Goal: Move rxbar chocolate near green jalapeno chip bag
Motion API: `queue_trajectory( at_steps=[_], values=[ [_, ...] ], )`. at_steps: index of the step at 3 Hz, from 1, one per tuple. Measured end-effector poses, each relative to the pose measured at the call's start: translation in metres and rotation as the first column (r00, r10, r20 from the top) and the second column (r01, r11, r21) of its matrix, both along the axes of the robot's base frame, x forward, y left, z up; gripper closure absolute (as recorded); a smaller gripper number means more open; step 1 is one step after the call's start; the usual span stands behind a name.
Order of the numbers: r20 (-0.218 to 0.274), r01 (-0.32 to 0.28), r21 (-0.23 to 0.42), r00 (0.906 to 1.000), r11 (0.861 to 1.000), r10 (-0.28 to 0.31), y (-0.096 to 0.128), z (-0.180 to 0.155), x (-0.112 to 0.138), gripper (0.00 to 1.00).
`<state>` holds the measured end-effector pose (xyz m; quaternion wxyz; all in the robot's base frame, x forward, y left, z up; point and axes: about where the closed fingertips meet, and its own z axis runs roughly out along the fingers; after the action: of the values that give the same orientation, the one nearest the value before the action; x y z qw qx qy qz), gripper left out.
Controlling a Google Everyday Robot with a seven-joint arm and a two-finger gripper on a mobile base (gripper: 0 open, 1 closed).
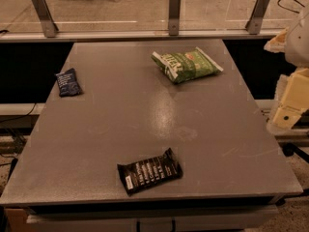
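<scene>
Camera view looks down across your grey bench [120, 129] from its front edge, so here's the rundown.

Your rxbar chocolate [149, 171] is lying flat close to the front edge, roughly in the middle left to right. It sits a bit skewed, with its right end turned further back than its left, and the white lettering faces up. Nothing is touching it.

The green jalapeno chip bag [186, 65] is way over toward the back of the bench, right of centre, puffy and lying at an angle with its white lettering up. So the bar and the bag are well apart, with a big stretch of bare bench between them.

You've also got a small dark blue packet [68, 82] over on the left side, near the left edge and toward the back. It's well apart from both of the other two.

The gripper [289, 105] is the cream-coloured bit off past the right edge of the bench, about level with the bench's middle and partly cut off by the frame. It isn't over the bench, and it's nowhere near any of the three packets. It's spread wide open.

Behind the bench there's a rail with three metal brackets [174, 13] standing on it.
</scene>
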<state>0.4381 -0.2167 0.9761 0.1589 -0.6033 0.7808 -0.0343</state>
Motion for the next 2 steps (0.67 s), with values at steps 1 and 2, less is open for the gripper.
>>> queue_trajectory(
  at_steps=[1, 2],
  values=[
    [0.000, 0.000, 0.000, 1.0000, 1.000, 0.000, 0.000, 0.000, 0.000, 0.00],
    [0.008, -0.047, 0.052, 0.9989, 0.998, 0.047, 0.032, -0.018, 0.000, 0.00]
  ],
)
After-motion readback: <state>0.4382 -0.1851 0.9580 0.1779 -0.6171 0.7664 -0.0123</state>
